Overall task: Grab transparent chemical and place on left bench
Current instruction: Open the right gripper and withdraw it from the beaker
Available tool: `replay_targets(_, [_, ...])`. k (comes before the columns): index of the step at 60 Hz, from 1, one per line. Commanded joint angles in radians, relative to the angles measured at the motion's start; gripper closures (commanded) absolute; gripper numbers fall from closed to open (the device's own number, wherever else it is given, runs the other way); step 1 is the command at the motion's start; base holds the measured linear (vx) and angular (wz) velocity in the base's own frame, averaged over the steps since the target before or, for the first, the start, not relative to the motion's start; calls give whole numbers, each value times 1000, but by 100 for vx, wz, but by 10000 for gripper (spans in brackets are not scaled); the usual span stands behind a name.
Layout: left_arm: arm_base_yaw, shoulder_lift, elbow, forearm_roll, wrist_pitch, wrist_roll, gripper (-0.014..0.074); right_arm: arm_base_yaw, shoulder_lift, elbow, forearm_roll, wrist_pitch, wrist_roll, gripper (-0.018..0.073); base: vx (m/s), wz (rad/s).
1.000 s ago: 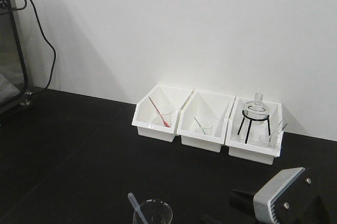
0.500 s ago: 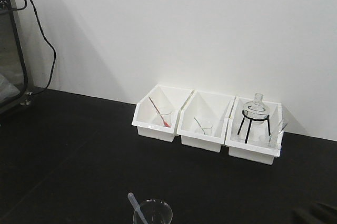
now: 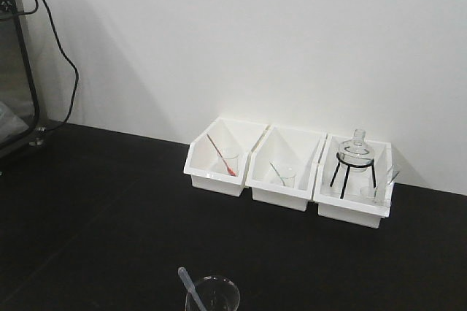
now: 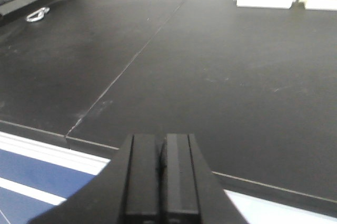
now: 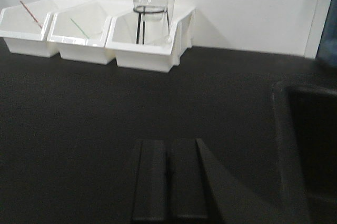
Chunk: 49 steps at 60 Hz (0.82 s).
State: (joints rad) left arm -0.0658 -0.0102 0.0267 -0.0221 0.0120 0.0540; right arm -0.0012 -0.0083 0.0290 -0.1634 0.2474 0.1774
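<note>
The transparent chemical (image 3: 212,296), a clear beaker with a pale dropper leaning out of it, stands on the black left bench (image 3: 109,201) at the bottom edge of the front view, partly cut off. Neither gripper shows in that view. In the left wrist view my left gripper (image 4: 162,139) is shut with nothing in it, hovering over the bench's front edge (image 4: 158,153). My right gripper (image 5: 169,142) is also shut and empty, low over the dark worktop (image 5: 105,108). The beaker appears in neither wrist view.
Three white bins (image 3: 284,172) line the white wall. The left bin holds a small beaker with a red stick (image 3: 222,158), the right one a round flask on a black tripod (image 3: 354,158). A cable (image 3: 62,55) and metal equipment (image 3: 14,99) stand far left. A sunken recess (image 5: 310,145) lies right.
The right arm, seen at the lower right of the front view a second ago, has drawn back out of that view. The beaker and bins have not moved.
</note>
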Motion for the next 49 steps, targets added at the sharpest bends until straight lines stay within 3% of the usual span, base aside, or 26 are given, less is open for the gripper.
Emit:
replay_targets(1, [-2,-19,16,-1,-78,-8,600,13,-16,9,15,-109,17,566,0,1])
replay_targets(10, [-2,-19,16,-1,-78,-8,600,19,-13,8,18,-161,14,566,0,0])
replay_targets(49, [-2,-19,16,-1,-78,-8,600,19,-13,8,18,-155,14,566,0,0])
